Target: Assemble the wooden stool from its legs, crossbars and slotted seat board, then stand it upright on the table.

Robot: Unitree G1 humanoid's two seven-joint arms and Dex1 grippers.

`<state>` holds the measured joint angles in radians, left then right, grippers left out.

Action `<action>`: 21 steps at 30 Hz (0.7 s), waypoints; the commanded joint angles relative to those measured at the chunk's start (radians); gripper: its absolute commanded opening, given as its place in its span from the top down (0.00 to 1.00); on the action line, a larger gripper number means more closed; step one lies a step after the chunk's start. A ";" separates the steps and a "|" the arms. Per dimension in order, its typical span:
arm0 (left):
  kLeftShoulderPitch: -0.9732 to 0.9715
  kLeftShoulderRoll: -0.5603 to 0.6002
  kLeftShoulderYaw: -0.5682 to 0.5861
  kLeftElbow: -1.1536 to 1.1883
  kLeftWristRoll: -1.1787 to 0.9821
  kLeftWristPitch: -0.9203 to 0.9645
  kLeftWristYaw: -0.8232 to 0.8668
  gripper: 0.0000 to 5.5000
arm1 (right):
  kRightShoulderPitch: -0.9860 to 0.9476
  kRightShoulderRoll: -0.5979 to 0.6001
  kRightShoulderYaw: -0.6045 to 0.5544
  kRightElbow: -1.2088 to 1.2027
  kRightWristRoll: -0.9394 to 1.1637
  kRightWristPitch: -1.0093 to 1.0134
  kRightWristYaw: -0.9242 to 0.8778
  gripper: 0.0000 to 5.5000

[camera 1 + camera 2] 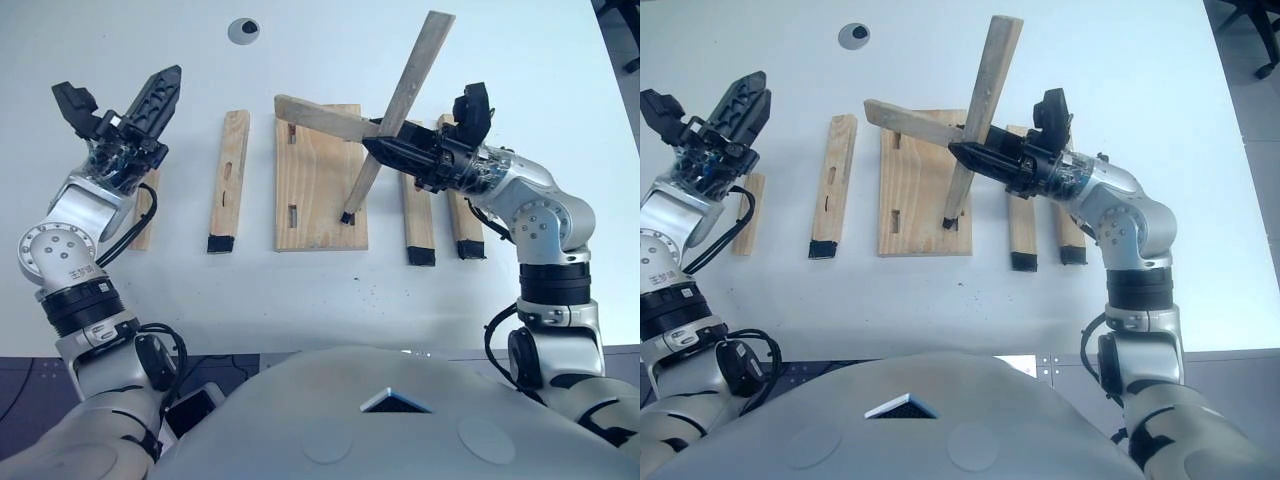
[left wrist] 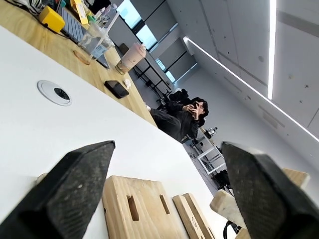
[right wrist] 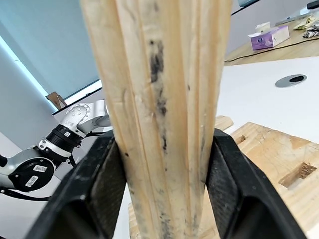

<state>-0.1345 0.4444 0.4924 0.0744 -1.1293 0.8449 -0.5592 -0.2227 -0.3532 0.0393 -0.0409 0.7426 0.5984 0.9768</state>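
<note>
The slotted seat board [image 1: 300, 205] lies flat at the table's middle. My right gripper [image 1: 392, 150] is shut on a wooden leg [image 1: 412, 75] that stands tilted, its black foot [image 1: 347, 216] resting on the board. A crossbar [image 1: 320, 117] sticks out from that leg to the left, above the board. In the right wrist view the fingers [image 3: 94, 184] clamp the leg [image 3: 159, 99] from both sides. My left gripper [image 1: 120, 100] hangs open and holds nothing above the table's left side, well away from the board. Its two fingers [image 2: 75, 184] stand wide apart, with the board [image 2: 134, 209] beyond them.
A loose slotted leg [image 1: 228, 180] lies left of the board, and another piece [image 1: 148, 215] lies partly under my left arm. Two more legs [image 1: 418, 225] [image 1: 466, 228] lie right of the board under my right arm. A round cable grommet [image 1: 243, 30] sits at the back.
</note>
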 commanded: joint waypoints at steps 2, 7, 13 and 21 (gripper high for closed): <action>0.002 0.010 -0.008 0.010 0.028 0.013 0.007 0.29 | 0.027 -0.001 0.048 0.018 -0.082 -0.061 0.011 0.62; 0.017 -0.008 -0.010 -0.002 0.048 -0.011 0.006 0.29 | 0.010 -0.153 0.134 0.067 -0.214 -0.142 0.148 0.62; 0.069 -0.064 -0.016 -0.042 0.063 -0.050 0.010 0.29 | -0.058 -0.284 0.222 0.102 -0.322 -0.215 0.273 0.63; 0.100 -0.103 -0.030 -0.073 0.081 -0.076 0.016 0.29 | -0.097 -0.340 0.344 0.035 -0.485 -0.230 0.216 0.63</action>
<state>-0.0424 0.3457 0.4728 0.0238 -1.0714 0.7798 -0.5577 -0.3614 -0.6085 0.2706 -0.0121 0.4712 0.2740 1.2713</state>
